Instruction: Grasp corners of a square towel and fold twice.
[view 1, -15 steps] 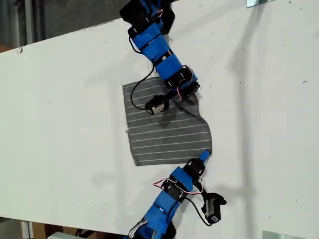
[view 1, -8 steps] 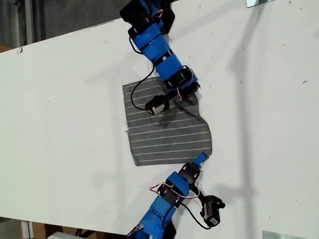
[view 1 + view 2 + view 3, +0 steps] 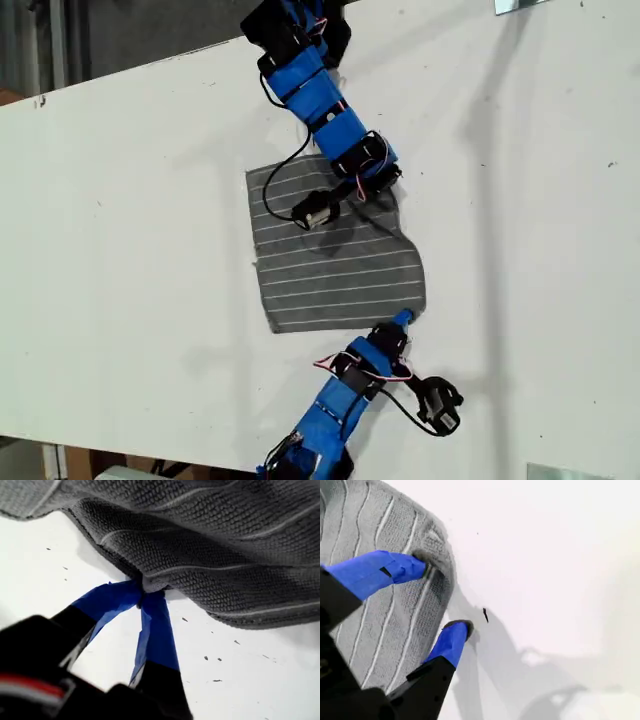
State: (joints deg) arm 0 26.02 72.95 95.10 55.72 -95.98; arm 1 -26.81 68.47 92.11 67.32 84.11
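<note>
From here the job looks barely begun: the square dark-grey towel with thin white stripes (image 3: 330,260) lies spread in a single layer near the middle of the white tabletop (image 3: 120,200), and I see no fold in it, so I judge that both folds remain to be made. What is in hand is the taking of the corners. My first pincer (image 3: 405,318) sits at about 5 o'clock of the cloth in the exterior view. Its wrist camera shows the blue tips clenched on a small pinch of the towel's hem (image 3: 145,592), with the fabric humped up above the tabletop there. My second pincer (image 3: 380,190) is at about 1 o'clock of the cloth, and its jaws are released. One blue fingertip (image 3: 415,565) presses on the striped surface close to a rounded corner (image 3: 432,540), while the other rests on bare tabletop just off the hem, so it straddles the edge without gripping it. By my reckoning that corner must be closed on before both arms can carry their side across toward 9 o'clock. The towel itself is soft and knobbly in weave, lies mostly flat, and has a shallow ripple along its 3 o'clock edge between the two pincers. Its 9 o'clock edge is straight and lies untouched.
</note>
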